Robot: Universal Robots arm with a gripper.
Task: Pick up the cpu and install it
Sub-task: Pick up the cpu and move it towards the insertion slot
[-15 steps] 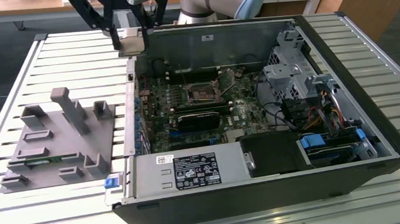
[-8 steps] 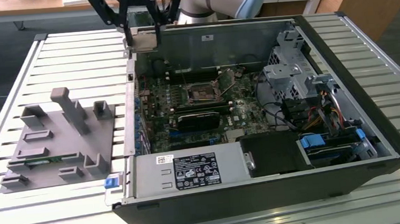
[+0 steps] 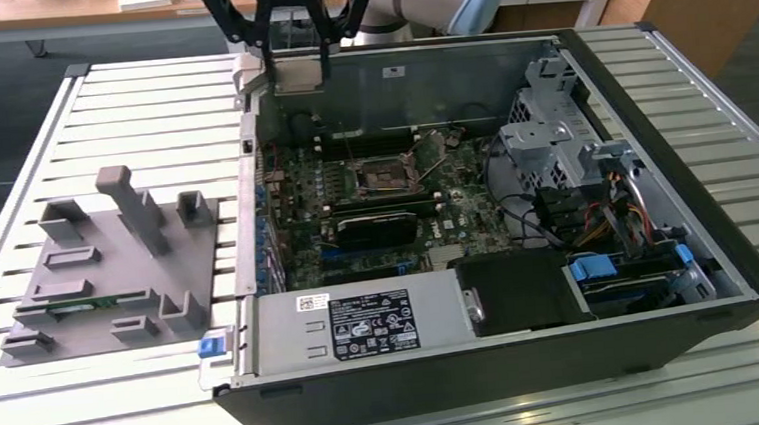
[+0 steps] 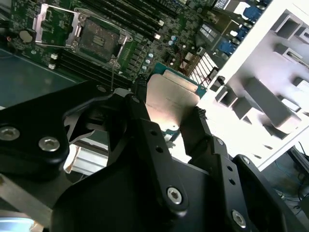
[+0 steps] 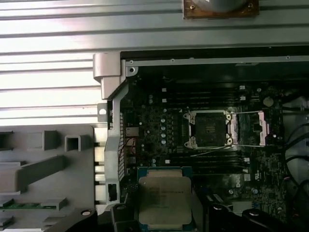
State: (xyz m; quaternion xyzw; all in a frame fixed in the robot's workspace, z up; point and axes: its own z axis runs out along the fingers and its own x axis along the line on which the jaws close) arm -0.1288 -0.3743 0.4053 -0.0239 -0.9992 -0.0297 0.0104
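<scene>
The cpu [image 3: 298,76] hangs above the far left corner of the open computer case [image 3: 665,82], with my gripper [image 3: 293,63] shut on it. In both wrist views its silver-grey metal top [image 4: 170,99] [image 5: 164,199] sits between the black fingers [image 4: 145,125] [image 5: 119,211], which press on two opposite edges. The motherboard socket [image 3: 384,177] lies below and toward the middle of the board, its metal frame swung open and its contact bed bare [image 4: 99,38] [image 5: 208,128]. The cpu is well above the board and apart from the socket.
A grey parts fixture [image 3: 102,262] stands on the slatted table [image 3: 144,99] at the exterior view's left, with a green memory stick [image 3: 78,306] in it. Inside the case are a heatsink [image 3: 374,228], a drive cage [image 3: 548,130], cables and the power supply [image 3: 360,324].
</scene>
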